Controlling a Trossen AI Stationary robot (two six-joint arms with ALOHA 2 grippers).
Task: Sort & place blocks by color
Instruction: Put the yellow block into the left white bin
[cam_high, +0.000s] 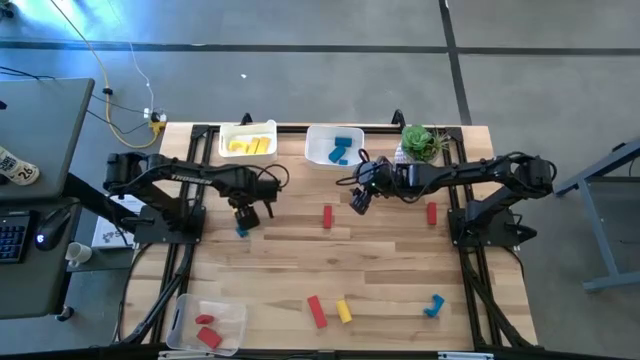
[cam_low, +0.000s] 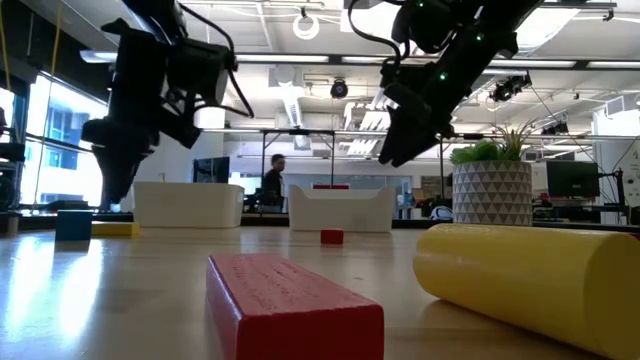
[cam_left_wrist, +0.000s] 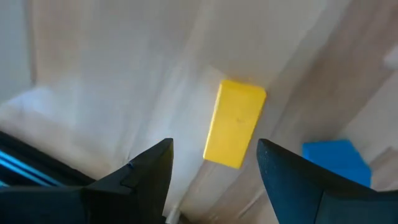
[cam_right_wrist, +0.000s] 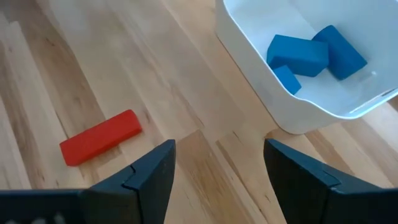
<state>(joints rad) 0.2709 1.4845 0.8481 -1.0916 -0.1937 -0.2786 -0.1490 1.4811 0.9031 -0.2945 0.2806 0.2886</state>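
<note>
The left hand (cam_left_wrist: 214, 163) hangs open and empty just above a yellow block (cam_left_wrist: 235, 130) lying flat on the desk (cam_high: 380, 270), the block between its fingers with a blue block (cam_left_wrist: 339, 160) just beside; coming down off-centre could likely nudge the blue one or tip the yellow bar. The right hand (cam_right_wrist: 219, 165), also open and empty, hovers near the bin of blue blocks (cam_right_wrist: 249, 81), a red block (cam_right_wrist: 101, 137) lying ahead of it.

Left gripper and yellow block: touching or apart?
Apart. The left wrist view shows the left gripper open, with bare wood between its fingers and the yellow block.
</note>
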